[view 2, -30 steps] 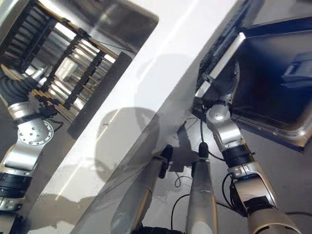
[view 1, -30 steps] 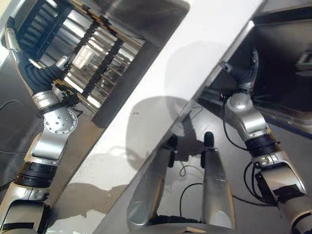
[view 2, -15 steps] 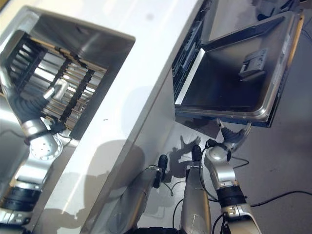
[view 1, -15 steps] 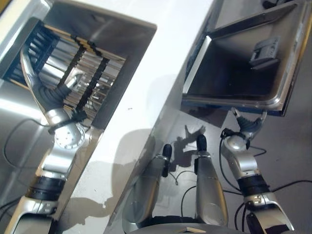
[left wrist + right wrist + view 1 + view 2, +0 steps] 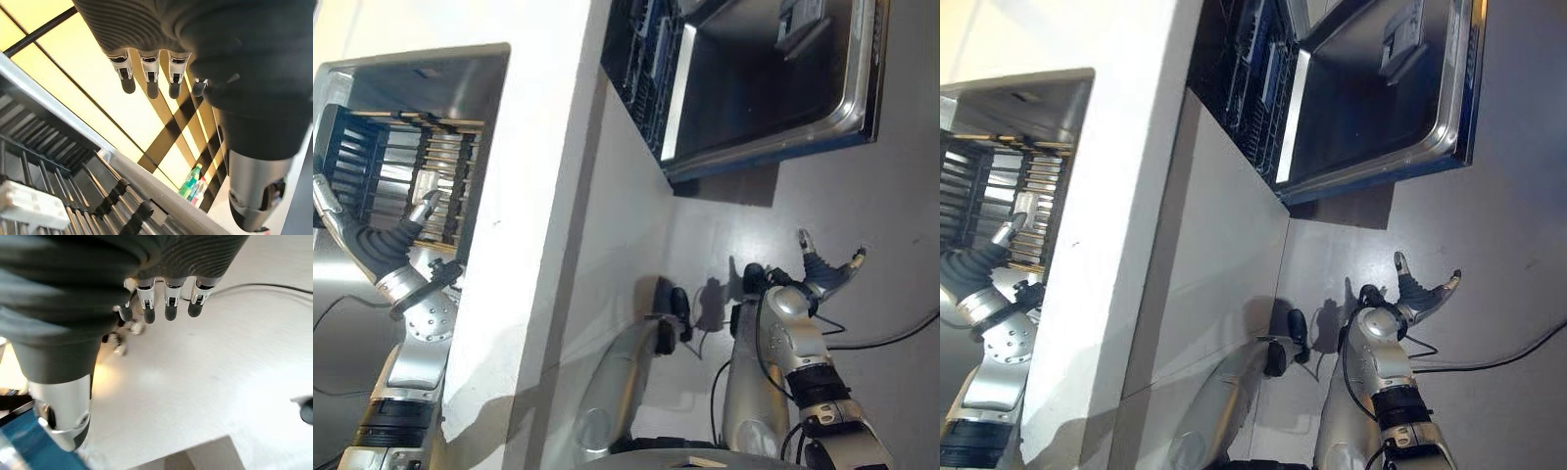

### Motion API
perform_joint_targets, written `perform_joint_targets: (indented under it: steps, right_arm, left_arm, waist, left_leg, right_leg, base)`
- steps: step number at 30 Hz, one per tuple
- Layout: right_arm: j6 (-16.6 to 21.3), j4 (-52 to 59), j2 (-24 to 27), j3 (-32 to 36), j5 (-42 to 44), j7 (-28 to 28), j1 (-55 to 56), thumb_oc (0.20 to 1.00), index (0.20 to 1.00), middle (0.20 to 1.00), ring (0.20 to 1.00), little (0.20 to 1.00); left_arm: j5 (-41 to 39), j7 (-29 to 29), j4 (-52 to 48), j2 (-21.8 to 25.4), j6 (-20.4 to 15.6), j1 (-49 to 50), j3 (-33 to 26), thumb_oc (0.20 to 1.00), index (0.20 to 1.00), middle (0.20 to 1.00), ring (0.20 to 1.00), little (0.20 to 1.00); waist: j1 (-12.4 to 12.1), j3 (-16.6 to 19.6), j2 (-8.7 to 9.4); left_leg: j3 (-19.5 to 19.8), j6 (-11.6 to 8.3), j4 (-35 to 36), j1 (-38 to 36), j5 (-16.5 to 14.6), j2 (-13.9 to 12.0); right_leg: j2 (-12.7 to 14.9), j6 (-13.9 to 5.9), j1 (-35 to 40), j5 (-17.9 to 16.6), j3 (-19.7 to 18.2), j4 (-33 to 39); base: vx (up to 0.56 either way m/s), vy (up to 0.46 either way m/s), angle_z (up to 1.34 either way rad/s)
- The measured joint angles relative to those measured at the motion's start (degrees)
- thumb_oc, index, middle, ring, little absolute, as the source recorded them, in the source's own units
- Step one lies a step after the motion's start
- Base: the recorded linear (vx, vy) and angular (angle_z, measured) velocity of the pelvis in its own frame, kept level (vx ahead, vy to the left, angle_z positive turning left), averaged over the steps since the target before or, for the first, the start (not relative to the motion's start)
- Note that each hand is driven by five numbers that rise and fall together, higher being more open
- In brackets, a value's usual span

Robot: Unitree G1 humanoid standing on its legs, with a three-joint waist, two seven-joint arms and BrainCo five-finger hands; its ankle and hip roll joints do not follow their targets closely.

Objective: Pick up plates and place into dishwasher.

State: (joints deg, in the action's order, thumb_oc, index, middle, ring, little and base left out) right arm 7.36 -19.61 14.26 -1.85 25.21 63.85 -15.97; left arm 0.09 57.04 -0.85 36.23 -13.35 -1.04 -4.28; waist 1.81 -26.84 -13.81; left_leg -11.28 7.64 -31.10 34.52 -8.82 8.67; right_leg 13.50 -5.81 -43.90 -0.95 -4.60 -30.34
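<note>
My left hand [image 5: 374, 250] hangs open over the near end of a black dish rack [image 5: 411, 166] with metal tines that sits in a steel sink [image 5: 460, 69]. In the left wrist view its fingers [image 5: 149, 73] are straight and hold nothing, with the rack [image 5: 58, 196] below them. I cannot make out a plate in the rack. The dishwasher stands open at the upper right, its steel door [image 5: 754, 88] folded down and its dark rack [image 5: 641, 54] inside. My right hand [image 5: 824, 269] is open with spread fingers [image 5: 166, 303] over the grey floor, below the door and apart from it.
A white counter [image 5: 524, 245] runs between the sink and the dishwasher, its grey front panel [image 5: 617, 225] facing the floor. Past the sink a yellow wall with dark bars and some bottles [image 5: 193, 183] appears in the left wrist view. Grey floor [image 5: 901, 225] spreads right of the door.
The whole picture has swung, so the camera moved. My right hand has come away from the dishwasher door's edge and now hangs lower over the floor. My left hand stays by the sink rack.
</note>
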Motion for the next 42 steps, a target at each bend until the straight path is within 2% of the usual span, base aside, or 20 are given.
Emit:
perform_joint_targets:
  steps: [3,6,11,13,16,20,23,26,28,31,35,39,42]
  right_arm:
    - [2.7,-1.5,0.2,1.7,1.1,-0.2,-2.1,1.000,1.000,1.000,1.000,1.000]
    - [5.0,-2.0,0.8,2.2,1.4,-0.2,-8.1,1.000,1.000,1.000,1.000,1.000]
    - [6.5,-2.3,2.4,4.5,1.2,-0.1,-14.6,1.000,1.000,1.000,1.000,1.000]
    - [7.3,-2.4,4.0,6.4,1.4,-0.1,-17.1,1.000,1.000,1.000,1.000,1.000]
    - [7.8,-3.0,7.9,8.6,3.2,-1.2,-20.7,1.000,1.000,1.000,1.000,1.000]
    - [8.1,-3.2,12.1,9.1,4.9,-5.9,-25.9,1.000,1.000,1.000,1.000,1.000]
    - [10.2,-3.1,13.6,8.3,5.5,-7.8,-29.3,1.000,1.000,1.000,1.000,1.000]
    - [12.8,-3.1,13.6,8.5,9.8,-9.8,-30.1,1.000,1.000,1.000,1.000,1.000]
    - [12.8,-3.2,13.6,8.7,14.3,-15.4,-30.1,1.000,1.000,1.000,1.000,1.000]
    - [11.1,-3.3,14.2,8.6,20.6,-27.1,-29.0,1.000,1.000,1.000,1.000,1.000]
    - [8.4,-3.2,17.4,7.0,22.9,-40.4,-25.0,1.000,1.000,1.000,1.000,1.000]
    - [4.0,-3.2,20.4,3.9,23.8,-47.7,-22.8,1.000,1.000,1.000,1.000,1.000]
    - [1.8,-2.9,21.4,1.2,23.7,-51.9,-22.6,1.000,1.000,1.000,1.000,1.000]
  left_arm:
    - [-1.2,-0.1,-0.2,1.0,-0.6,0.0,-0.1,1.000,1.000,1.000,1.000,1.000]
    - [-2.2,0.0,-0.8,2.6,-1.5,-1.5,-0.3,1.000,1.000,1.000,1.000,1.000]
    - [-2.2,0.0,-3.8,6.7,-1.0,-4.4,0.6,1.000,1.000,1.000,1.000,1.000]
    - [-3.4,-0.4,-4.5,8.4,-0.9,-4.8,0.5,1.000,1.000,1.000,1.000,1.000]
    - [-3.6,-0.8,-4.5,11.1,-0.8,-5.1,0.0,1.000,1.000,1.000,1.000,1.000]
    - [-3.5,-1.8,-3.9,14.7,-1.0,-4.6,-0.2,1.000,1.000,1.000,1.000,1.000]
    - [-3.5,-2.2,-3.8,15.6,-0.9,-3.7,0.1,1.000,1.000,1.000,1.000,1.000]
    - [-3.5,-2.3,-3.8,15.6,-0.9,-2.4,0.9,1.000,1.000,1.000,1.000,1.000]
    - [-3.7,-2.4,-3.8,15.7,-0.9,-1.1,0.9,1.000,1.000,1.000,1.000,1.000]
    - [-5.5,-3.6,-3.1,15.6,-1.0,0.8,0.4,1.000,1.000,1.000,1.000,1.000]
    - [-6.1,-5.4,-2.1,14.7,-1.0,0.7,0.0,1.000,1.000,1.000,1.000,1.000]
    - [-8.5,-6.6,-1.8,12.6,-0.7,0.5,-1.2,1.000,1.000,1.000,1.000,1.000]
    - [-9.9,-7.5,-1.8,11.2,-0.5,0.2,-1.3,1.000,1.000,1.000,1.000,1.000]
  waist:
    - [-1.5,0.5,-0.76]
    - [-2.0,1.5,-2.03]
    - [-2.8,2.4,-3.30]
    - [-2.8,3.3,-4.50]
    - [-4.1,3.5,-4.71]
    - [-5.1,3.5,-4.70]
    - [-5.4,3.5,-4.72]
    - [-5.5,3.5,-4.72]
    - [-5.5,3.5,-4.72]
    - [-4.3,3.5,-4.72]
    - [-3.5,3.4,-4.64]
    - [-2.4,3.3,-4.42]
    - [-2.5,2.6,-3.60]
  left_leg:
    - [-0.9,-0.47,-2.3,3.1,-0.6,-0.2]
    - [-0.7,-0.07,-6.7,7.6,-2.0,-0.3]
    - [0.9,-0.29,-18.4,13.6,-6.5,-0.2]
    - [2.0,-0.14,-23.7,17.6,-8.4,0.3]
    - [2.0,-0.24,-29.3,21.6,-10.7,0.9]
    - [2.1,-0.67,-32.9,24.5,-12.0,1.1]
    - [2.1,-0.74,-33.4,25.3,-12.1,1.0]
    - [2.2,-0.58,-33.4,25.3,-12.2,1.1]
    - [2.3,-0.58,-33.3,25.3,-12.2,1.3]
    - [2.4,-0.47,-33.1,25.1,-12.1,1.4]
    - [2.5,-0.47,-32.3,24.1,-11.7,1.2]
    - [3.8,-0.60,-31.4,21.8,-11.6,1.7]
    - [6.9,-1.72,-29.9,19.5,-11.1,3.8]
  right_leg:
    - [-0.2,0.09,-3.5,-0.5,-1.0,-2.1]
    - [0.2,0.02,-7.7,0.7,-1.2,-6.6]
    - [0.3,1.53,-13.0,6.7,-1.4,-18.8]
    - [0.3,2.48,-16.3,9.6,-1.7,-24.0]
    - [0.6,1.23,-20.5,12.4,-3.0,-30.1]
    - [0.7,-0.21,-23.7,14.1,-3.6,-34.2]
    - [0.6,-0.13,-24.5,14.5,-3.7,-34.9]
    - [0.5,-0.05,-24.5,14.6,-3.6,-34.8]
    - [0.5,-0.05,-24.5,14.7,-3.7,-34.6]
    - [0.4,0.01,-24.3,14.5,-3.8,-34.3]
    - [-0.5,0.11,-23.0,14.1,-4.1,-33.3]
    - [-1.5,0.11,-20.0,14.1,-4.2,-32.0]
    - [-2.0,0.12,-17.6,14.1,-4.1,-30.5]
  base:
    - [0.05,-0.071,-0.09]
    - [0.11,-0.109,0.12]
    - [0.07,-0.192,0.26]
    - [0.09,-0.149,0.38]
    - [0.08,-0.097,0.22]
    - [0.05,-0.081,0.11]
    - [0.04,-0.062,0.00]
    - [0.03,-0.019,-0.03]
    - [0.00,-0.014,-0.02]
    - [-0.01,-0.038,-0.04]
    - [0.00,-0.014,-0.03]
    - [0.00,0.003,-0.02]
    - [-0.03,0.034,-0.09]
